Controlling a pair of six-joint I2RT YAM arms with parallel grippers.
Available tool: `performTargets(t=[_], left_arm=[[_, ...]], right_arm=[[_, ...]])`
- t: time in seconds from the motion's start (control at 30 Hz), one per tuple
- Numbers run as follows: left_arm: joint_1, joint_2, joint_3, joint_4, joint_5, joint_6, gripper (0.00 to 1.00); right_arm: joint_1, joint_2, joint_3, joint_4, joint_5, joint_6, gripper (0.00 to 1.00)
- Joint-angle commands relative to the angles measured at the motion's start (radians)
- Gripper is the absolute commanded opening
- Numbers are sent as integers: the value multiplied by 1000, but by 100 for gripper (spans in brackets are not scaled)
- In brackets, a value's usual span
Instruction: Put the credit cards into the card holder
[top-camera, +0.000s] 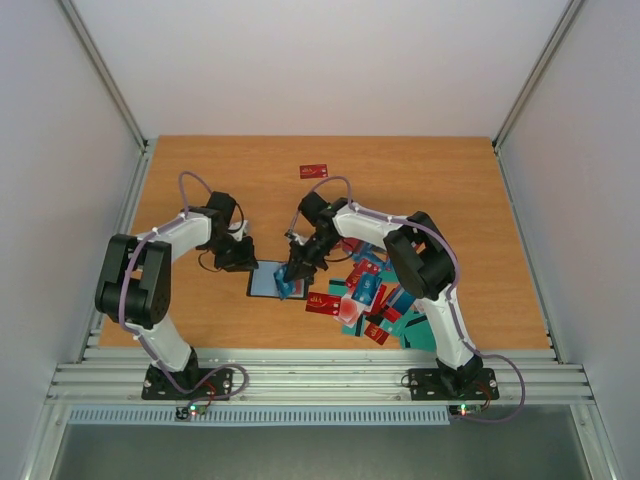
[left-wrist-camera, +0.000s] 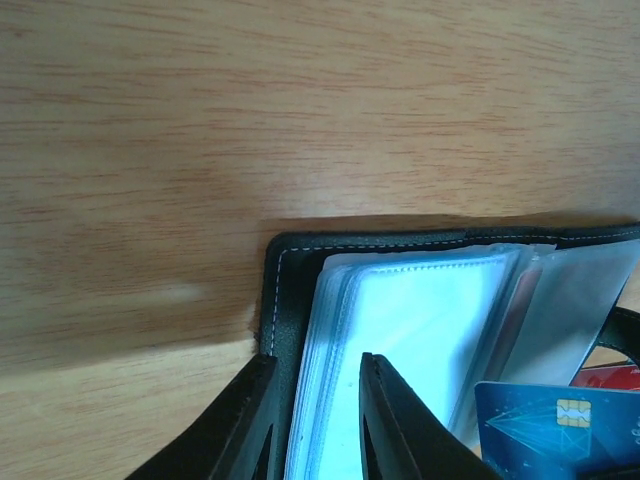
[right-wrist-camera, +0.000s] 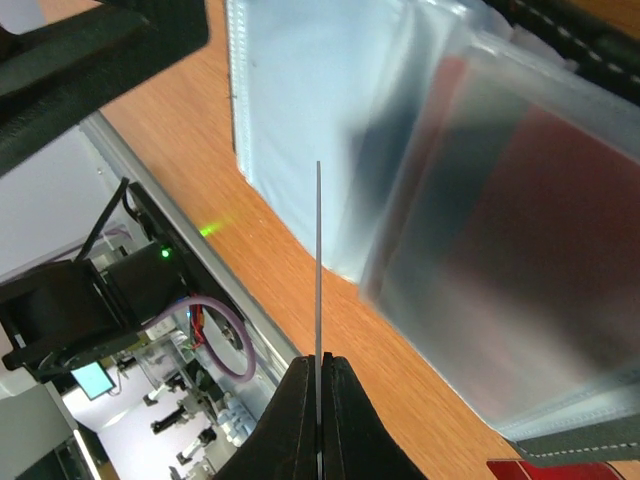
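The card holder (top-camera: 262, 283) lies open on the table, black cover (left-wrist-camera: 285, 290) down, with a stack of clear sleeves (right-wrist-camera: 300, 90) on top. My left gripper (top-camera: 243, 262) (left-wrist-camera: 316, 358) is closing across its left edge, one finger by the cover, the other on the sleeves. My right gripper (top-camera: 296, 272) (right-wrist-camera: 319, 358) is shut on a blue credit card (left-wrist-camera: 560, 420), seen edge-on (right-wrist-camera: 319, 260) just above the sleeves. One lifted sleeve (right-wrist-camera: 530, 230) shows something red inside. More credit cards (top-camera: 375, 300), red and teal, lie heaped to the right.
A single red card (top-camera: 314, 170) lies far back on the table. The metal rail (top-camera: 320, 380) with both arm bases runs along the near edge. White walls (top-camera: 60, 150) close in the sides and back.
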Motion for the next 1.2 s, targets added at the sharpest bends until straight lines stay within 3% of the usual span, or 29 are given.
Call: performTargets(t=[0.0,1.17], left_arm=[[3,18,-12,26,7,21,25],[1,46,-28,5,29,31,22]], right_arm=[[-7,-28,-31,-11,-4,-18,1],[-16,35,-16,52,-11,18,1]])
